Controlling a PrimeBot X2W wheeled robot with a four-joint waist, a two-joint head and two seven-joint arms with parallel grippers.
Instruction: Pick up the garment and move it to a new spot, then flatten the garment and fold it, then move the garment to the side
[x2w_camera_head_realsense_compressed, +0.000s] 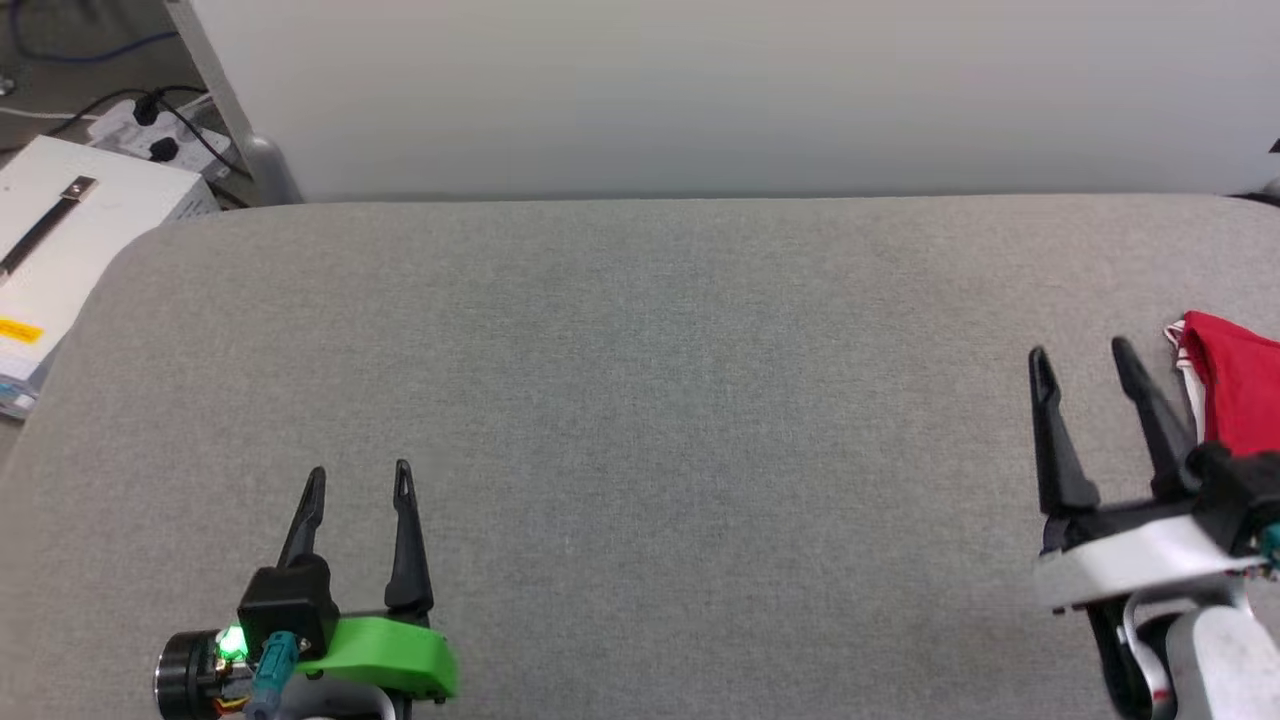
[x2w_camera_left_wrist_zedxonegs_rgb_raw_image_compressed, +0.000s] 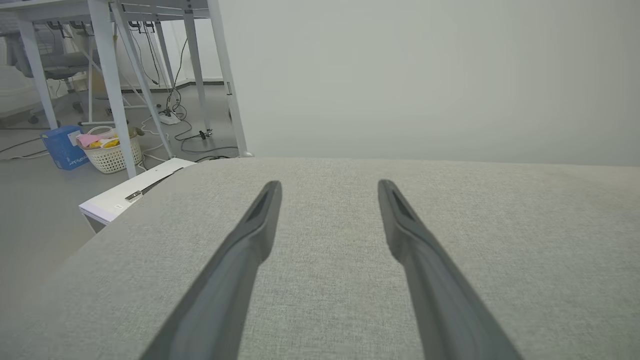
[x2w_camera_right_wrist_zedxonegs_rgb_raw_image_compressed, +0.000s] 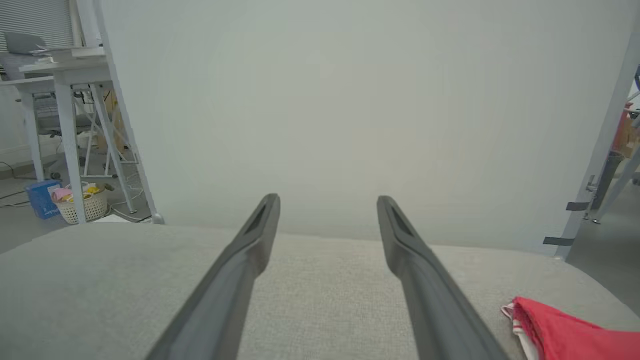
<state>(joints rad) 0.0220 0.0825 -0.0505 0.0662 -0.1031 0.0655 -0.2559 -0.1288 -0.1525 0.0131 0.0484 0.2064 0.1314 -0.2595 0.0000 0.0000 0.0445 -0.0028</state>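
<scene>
The garment (x2w_camera_head_realsense_compressed: 1235, 390) is a red cloth with white striped trim, folded at the right edge of the grey table (x2w_camera_head_realsense_compressed: 640, 420); most of it is cut off by the frame. It also lies at the lower right of the right wrist view as the garment (x2w_camera_right_wrist_zedxonegs_rgb_raw_image_compressed: 560, 332). My right gripper (x2w_camera_head_realsense_compressed: 1082, 355) stands open just left of it, its right finger close to the cloth's edge, nothing between the fingers. The same right gripper (x2w_camera_right_wrist_zedxonegs_rgb_raw_image_compressed: 327, 202) is open in its own view. My left gripper (x2w_camera_head_realsense_compressed: 360, 475) is open over bare cloth at the lower left, as is the left gripper (x2w_camera_left_wrist_zedxonegs_rgb_raw_image_compressed: 329, 187).
A pale wall (x2w_camera_head_realsense_compressed: 700, 90) stands behind the table. A white box (x2w_camera_head_realsense_compressed: 70, 230) sits off the table's left corner, with cables and a power strip (x2w_camera_head_realsense_compressed: 150, 125) on the floor. White table legs and a laundry basket (x2w_camera_left_wrist_zedxonegs_rgb_raw_image_compressed: 112, 150) stand further left.
</scene>
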